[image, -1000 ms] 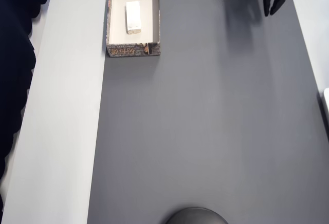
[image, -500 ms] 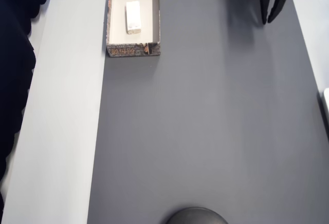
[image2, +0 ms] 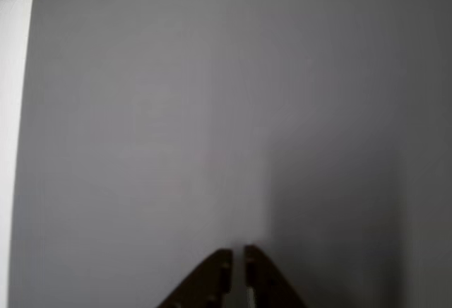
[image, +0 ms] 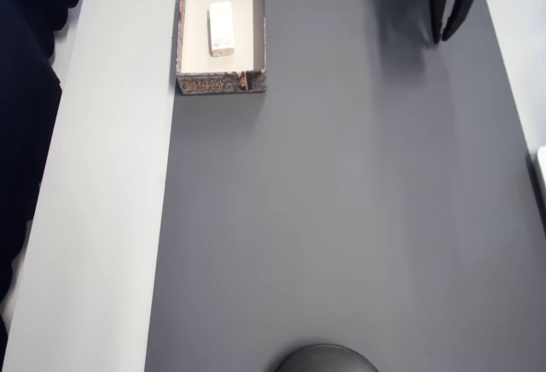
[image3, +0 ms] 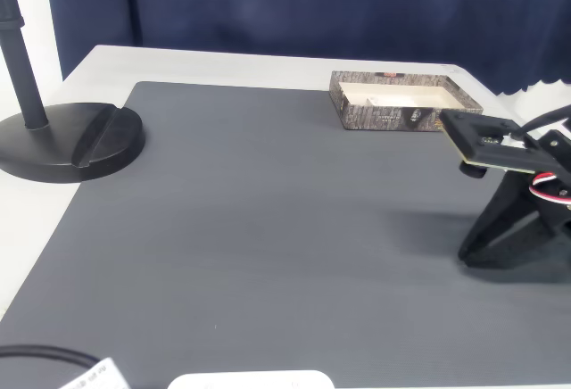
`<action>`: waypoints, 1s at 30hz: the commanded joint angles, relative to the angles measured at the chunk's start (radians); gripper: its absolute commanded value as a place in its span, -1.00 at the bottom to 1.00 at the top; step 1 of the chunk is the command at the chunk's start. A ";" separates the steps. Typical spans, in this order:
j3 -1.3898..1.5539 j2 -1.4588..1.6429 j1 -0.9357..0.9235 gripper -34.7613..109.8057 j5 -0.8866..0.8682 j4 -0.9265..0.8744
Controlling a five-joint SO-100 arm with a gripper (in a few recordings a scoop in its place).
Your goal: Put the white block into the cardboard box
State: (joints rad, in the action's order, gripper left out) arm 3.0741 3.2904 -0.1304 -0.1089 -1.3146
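Small plain white rectangular block (image: 222, 28) lies inside shallow patterned cardboard box (image: 258, 22), well apart from black two-finger gripper (image: 448, 35), whose tips are, as 1 s ago, nearly touching w/ nothing between, so placement appears complete.

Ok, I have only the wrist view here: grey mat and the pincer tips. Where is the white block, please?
Observer: In the overhead view, the white block lies inside the cardboard box.
Operator: And is the pincer near the box?
Observer: No. The pincer is well apart from it, across the grey mat, at the top right of the overhead view.
Operator: Does it touch the mat?
Observer: In the fixed view its tips sit low at the mat's surface, but I cannot confirm contact.
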 commanded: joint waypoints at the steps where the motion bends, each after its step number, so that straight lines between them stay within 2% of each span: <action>1: 0.018 0.034 -0.031 -0.54 -0.074 0.028; 21: 0.018 0.034 -0.014 -0.54 -0.052 0.026; 26: 0.018 0.034 -0.015 -0.54 0.163 -0.015; 30: 0.018 0.034 -0.015 -0.54 0.152 -0.015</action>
State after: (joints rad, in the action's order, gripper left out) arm 3.0741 3.2904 -0.1473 0.0123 -1.3238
